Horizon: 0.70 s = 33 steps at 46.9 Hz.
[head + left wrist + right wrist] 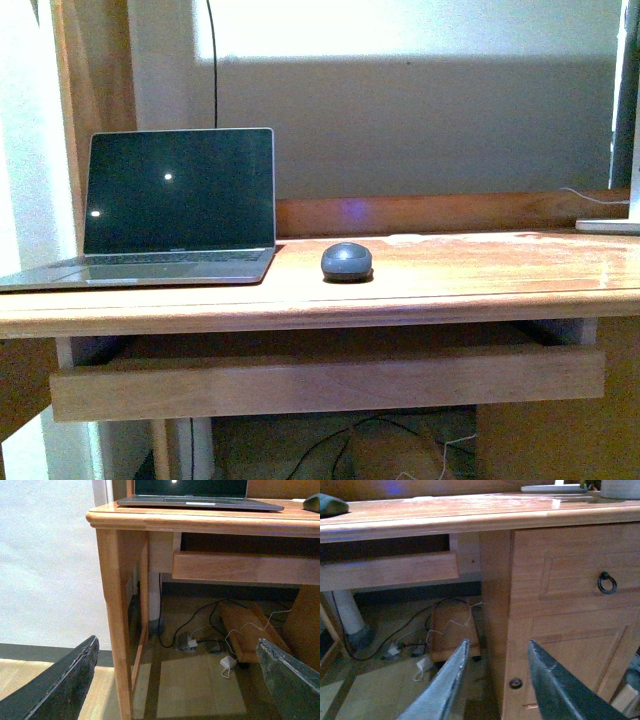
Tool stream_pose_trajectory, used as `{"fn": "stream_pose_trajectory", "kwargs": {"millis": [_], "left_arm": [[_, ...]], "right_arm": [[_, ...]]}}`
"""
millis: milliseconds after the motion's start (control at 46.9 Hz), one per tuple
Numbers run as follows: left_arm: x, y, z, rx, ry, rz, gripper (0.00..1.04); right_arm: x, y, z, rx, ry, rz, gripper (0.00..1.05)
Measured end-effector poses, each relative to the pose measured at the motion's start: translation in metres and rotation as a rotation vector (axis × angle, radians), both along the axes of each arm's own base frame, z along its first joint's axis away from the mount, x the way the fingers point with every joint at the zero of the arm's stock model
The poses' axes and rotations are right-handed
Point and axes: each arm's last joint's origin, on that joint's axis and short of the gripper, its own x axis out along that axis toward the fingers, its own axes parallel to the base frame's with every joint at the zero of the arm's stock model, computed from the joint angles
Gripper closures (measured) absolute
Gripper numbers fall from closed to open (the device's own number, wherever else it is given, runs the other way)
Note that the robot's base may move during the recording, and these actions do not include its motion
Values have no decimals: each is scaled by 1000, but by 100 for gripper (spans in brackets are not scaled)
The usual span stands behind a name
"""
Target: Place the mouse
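The mouse (347,261), just beside the laptop (178,205), looks small, light, hard and smooth, so pinch its sides; both grippers (180,680) (497,680) hang open and empty.

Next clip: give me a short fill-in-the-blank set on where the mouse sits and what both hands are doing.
1. The mouse rests on the desk to the ____ of the laptop in the front view.
2. The laptop's lid is ____.
3. Both the left hand and the right hand hang below the desktop, open and holding ____.

Missing words: right; open; nothing
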Motion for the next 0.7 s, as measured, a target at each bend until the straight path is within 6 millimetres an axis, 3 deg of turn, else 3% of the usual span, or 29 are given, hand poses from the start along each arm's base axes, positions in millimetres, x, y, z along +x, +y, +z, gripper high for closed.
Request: {"fn": "stream_pose_trajectory", "kwargs": {"millis": [149,490,639,703], "left_arm": [[0,0,0,0,0,0,8],[0,0,0,0,0,0,8],[0,0,0,0,0,0,8],[0,0,0,0,0,0,8]], "right_arm": [[0,0,-2,-19,-7,0,102],[-1,0,-2,-23,-8,0,102],[-1,0,-2,-24,-8,0,80],[-1,0,-2,-24,-8,0,67]]}}
